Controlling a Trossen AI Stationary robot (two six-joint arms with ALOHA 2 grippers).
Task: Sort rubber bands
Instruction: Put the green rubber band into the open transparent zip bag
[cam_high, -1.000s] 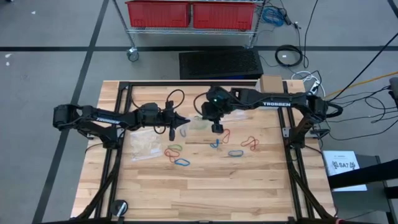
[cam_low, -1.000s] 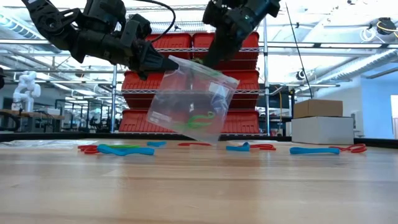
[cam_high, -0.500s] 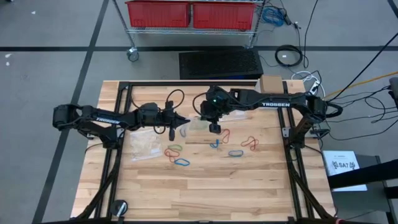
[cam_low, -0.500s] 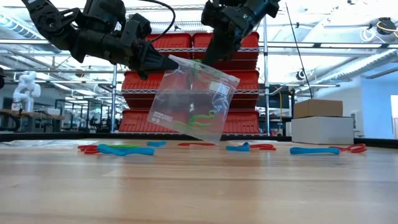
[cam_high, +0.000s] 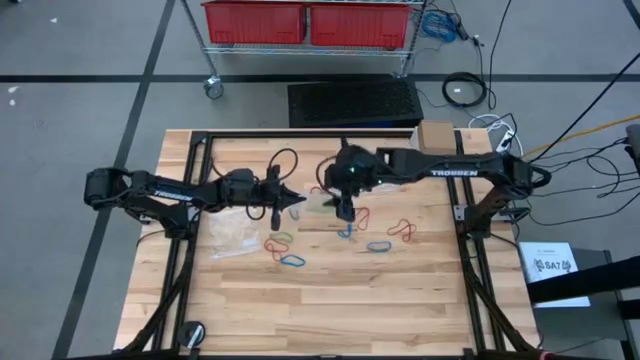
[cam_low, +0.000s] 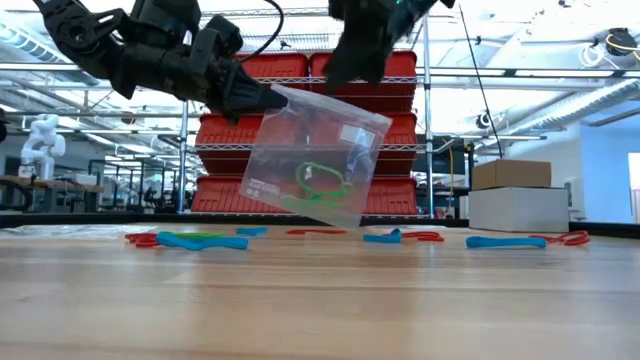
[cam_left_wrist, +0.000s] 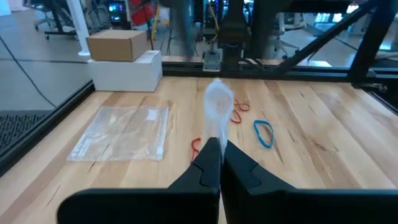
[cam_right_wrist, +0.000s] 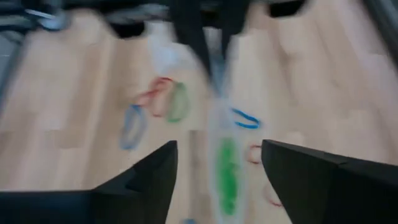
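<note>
Green rubber band (cam_low: 318, 186) now loose in bag (cam_low: 300, 130)

Right gripper (cam_low: 365, 45) motion-blurred, top cut off; perhaps just above bag (cam_low: 312, 155).

Overhead straight down; tabletop-level across; both wrists close, sharing the clear bag (cam_low: 313, 160)

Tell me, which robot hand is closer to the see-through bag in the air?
The left. The left gripper is shut on the clear bag, pinching its top corner. The right gripper hangs open just above the bag's top edge, not holding it.
</note>
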